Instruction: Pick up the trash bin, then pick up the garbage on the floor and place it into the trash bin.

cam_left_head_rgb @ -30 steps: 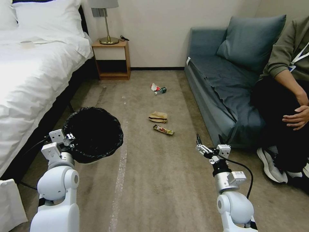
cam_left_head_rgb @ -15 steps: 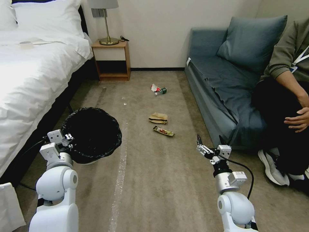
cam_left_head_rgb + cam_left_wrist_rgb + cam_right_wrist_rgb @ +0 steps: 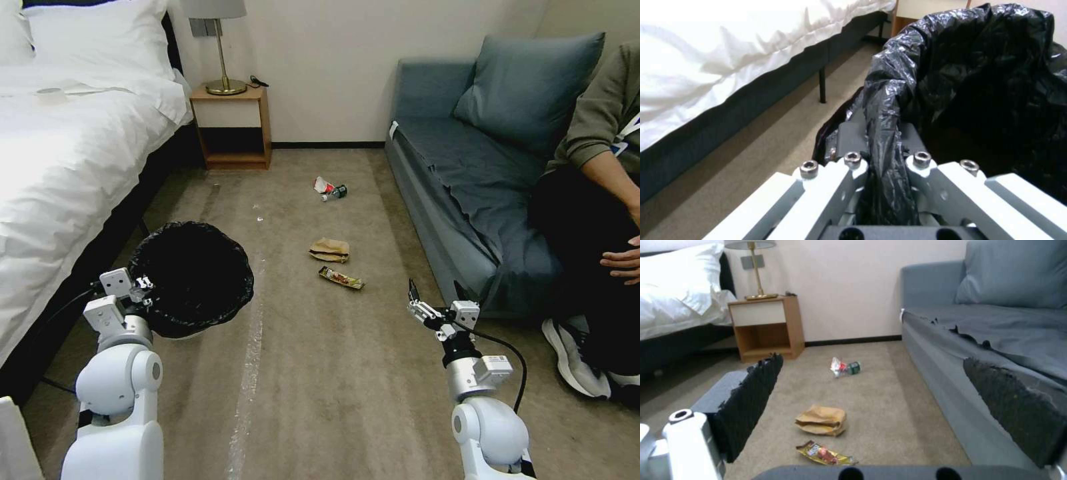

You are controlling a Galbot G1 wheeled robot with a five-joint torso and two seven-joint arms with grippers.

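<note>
The trash bin [image 3: 193, 277], white with a crinkled black bag over its rim, hangs at the left from my left gripper [image 3: 142, 288], which is shut on its near rim [image 3: 882, 156]. Garbage lies on the carpet ahead: a crumpled brown paper bag [image 3: 329, 249] [image 3: 821, 420], a dark-and-yellow snack wrapper [image 3: 341, 278] [image 3: 824, 453], and farther off a red-and-white packet [image 3: 321, 185] [image 3: 837, 366] beside a small bottle with a green label [image 3: 337, 192] [image 3: 854, 367]. My right gripper [image 3: 435, 295] [image 3: 880, 416] hovers open, to the right of the wrapper and nearer to me.
A white bed [image 3: 67, 153] runs along the left and a blue sofa [image 3: 467, 180] along the right, with a person's legs and shoe [image 3: 577, 353] at the far right. A wooden nightstand [image 3: 232, 123] with a lamp stands against the back wall.
The whole view has shifted slightly, so the camera has moved. The bin sits at the same height as a second ago. Both grippers keep their states.
</note>
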